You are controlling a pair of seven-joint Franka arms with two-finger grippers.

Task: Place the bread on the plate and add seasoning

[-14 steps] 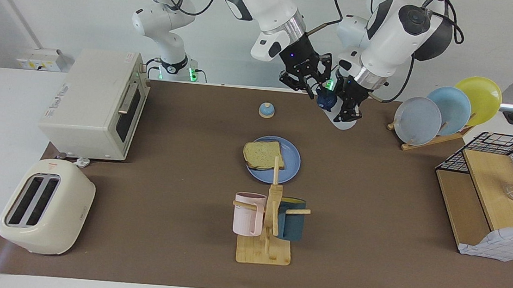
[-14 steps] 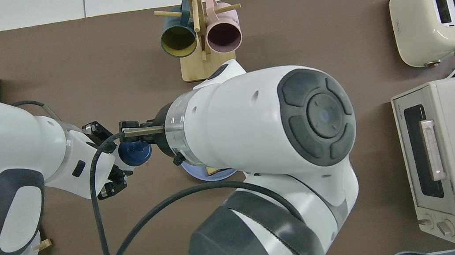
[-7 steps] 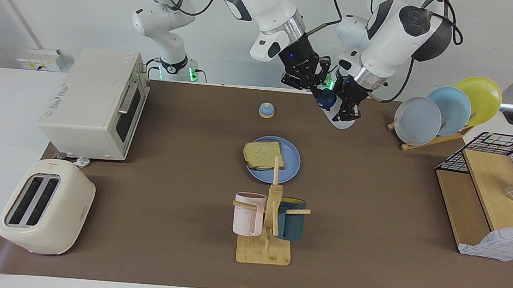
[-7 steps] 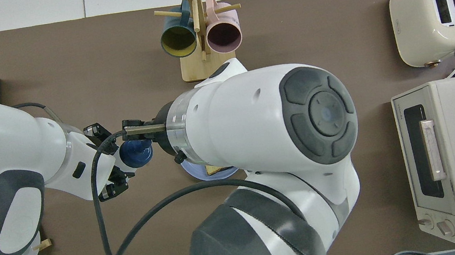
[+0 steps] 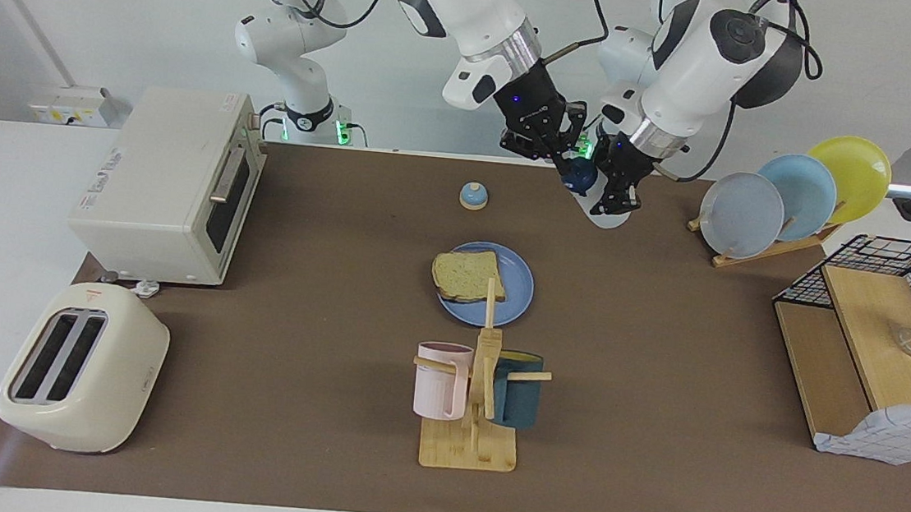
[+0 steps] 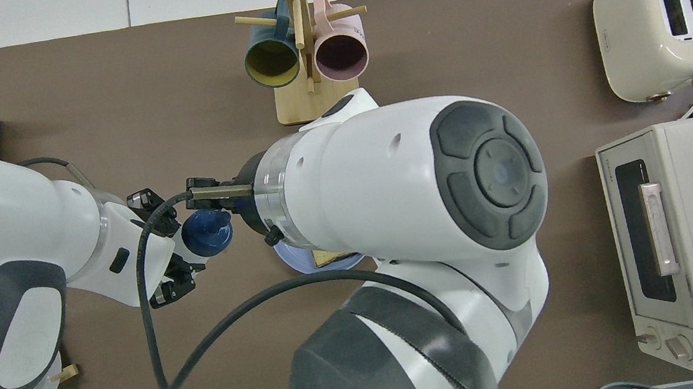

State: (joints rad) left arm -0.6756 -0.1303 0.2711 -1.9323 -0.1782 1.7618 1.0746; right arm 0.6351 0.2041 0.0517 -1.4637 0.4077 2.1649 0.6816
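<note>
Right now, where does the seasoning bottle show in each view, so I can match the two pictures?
Facing view: the seasoning bottle hangs near the top centre, body in the left gripper, the right gripper at its blue cap.
Overhead view: its blue cap shows, mid-left, between the two arms.
Shared landmark: the mug rack.

No readable text on anything.

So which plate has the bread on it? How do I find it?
Find the wooden mug rack holding a pink and a dark blue mug. The plate lies flat on the table just beside it, nearer the robots. Unlike the three plates standing in the plate rack, it carries the bread.
</note>
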